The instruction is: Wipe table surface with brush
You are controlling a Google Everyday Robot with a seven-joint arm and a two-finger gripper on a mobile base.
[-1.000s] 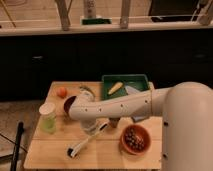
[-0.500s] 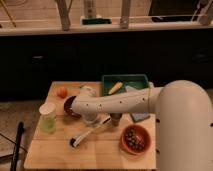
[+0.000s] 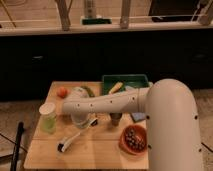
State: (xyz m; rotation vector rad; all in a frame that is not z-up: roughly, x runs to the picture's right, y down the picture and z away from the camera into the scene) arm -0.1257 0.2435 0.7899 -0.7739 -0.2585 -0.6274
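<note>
The table surface (image 3: 100, 152) is a light tan wooden top in the lower middle of the camera view. The brush (image 3: 75, 137) has a long white handle that slants down to the left, with its small dark head (image 3: 61, 147) on the wood near the front left. My gripper (image 3: 91, 121) hangs from the end of the white arm (image 3: 107, 104) that reaches in from the right. It is shut on the upper end of the brush handle, just above the table's middle.
A green tray (image 3: 131, 78) with a yellow item stands at the back right. A pale green cup (image 3: 48, 117) is at the left and an orange fruit (image 3: 62, 92) at the back left. A reddish bowl (image 3: 134, 139), a blue-grey sponge (image 3: 137, 117) and a dark cup (image 3: 116, 118) are on the right.
The arm and gripper have swung to the left, and the brush head has slid left across the tabletop with them.
</note>
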